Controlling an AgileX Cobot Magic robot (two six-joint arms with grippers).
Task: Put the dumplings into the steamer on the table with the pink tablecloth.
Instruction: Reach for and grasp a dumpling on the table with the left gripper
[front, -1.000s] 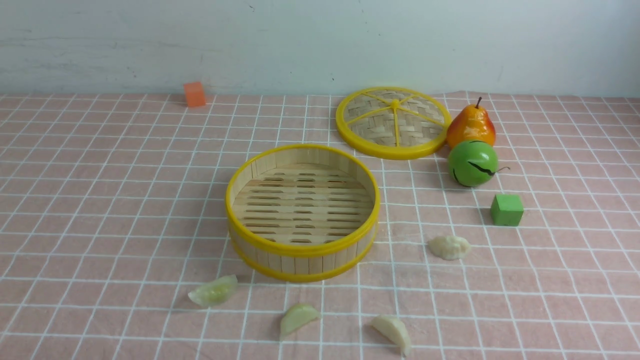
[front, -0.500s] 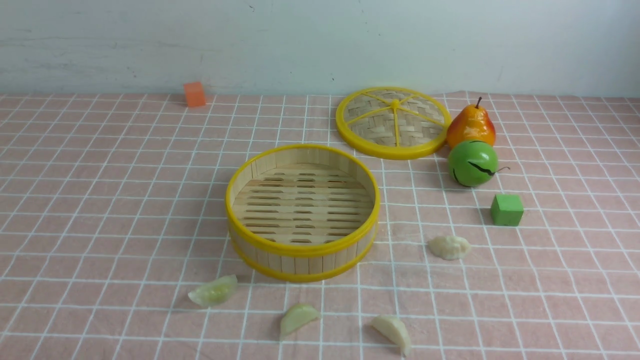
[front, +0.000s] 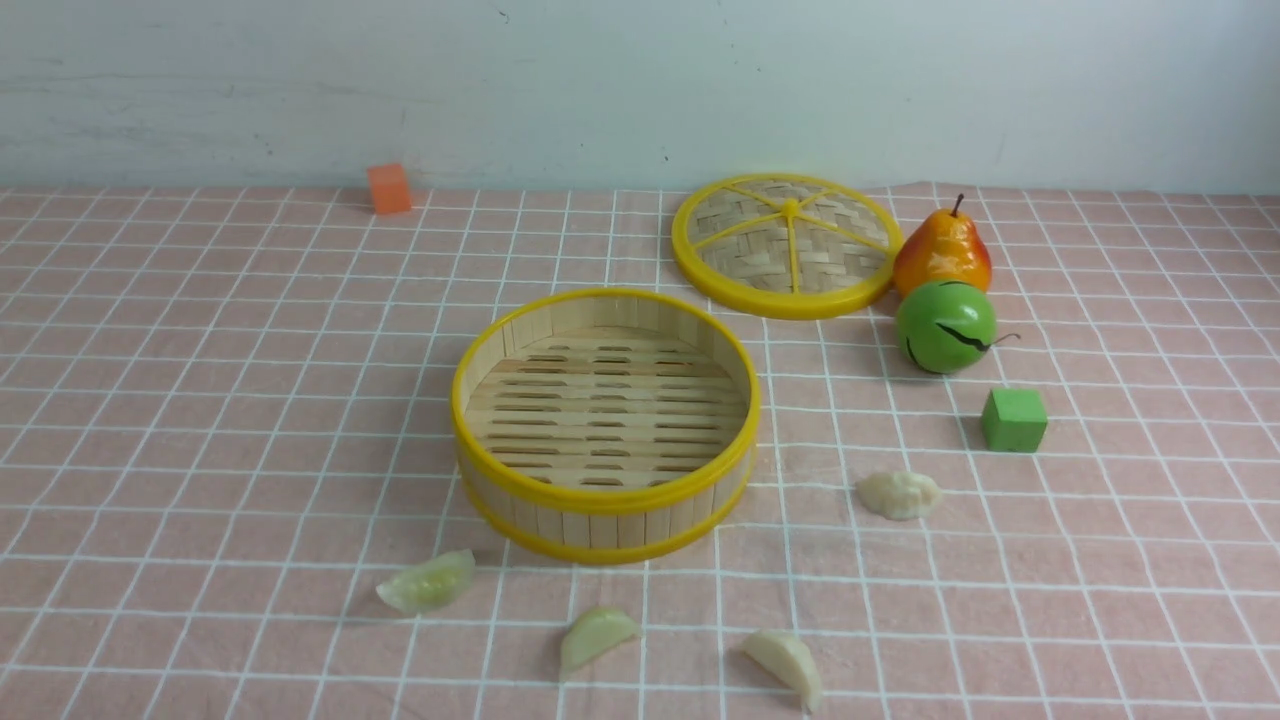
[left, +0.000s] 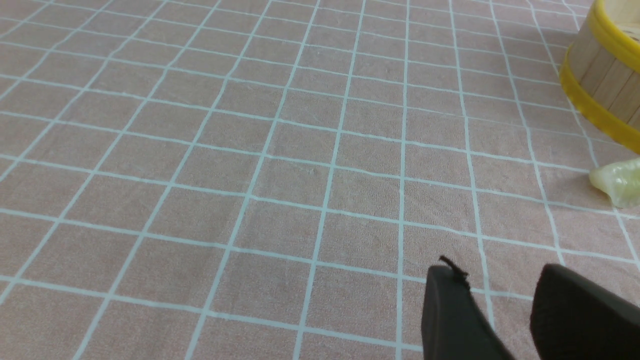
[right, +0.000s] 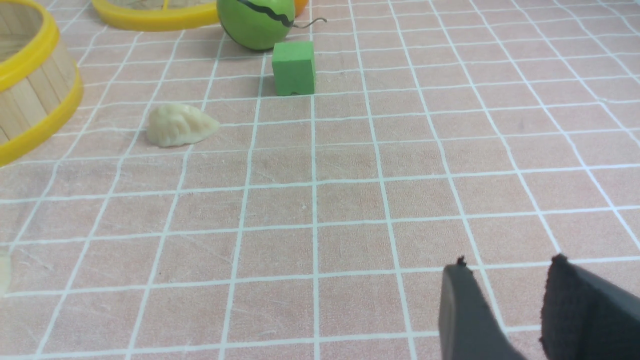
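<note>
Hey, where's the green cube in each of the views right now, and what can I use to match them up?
Front view: the green cube is right of centre, just nearer than the green ball-shaped fruit.
Left wrist view: not in it.
Right wrist view: just beyond the pale dumpling, beside the green fruit.
Shared landmark: the yellow-rimmed steamer, whole in the front view, only partly in both wrist views.

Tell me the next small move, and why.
Probably lower the open right gripper toward the pleated dumpling: it lies alone on the cloth, on the right side of the uncovered steamer, and the jaws hold nothing.
</note>
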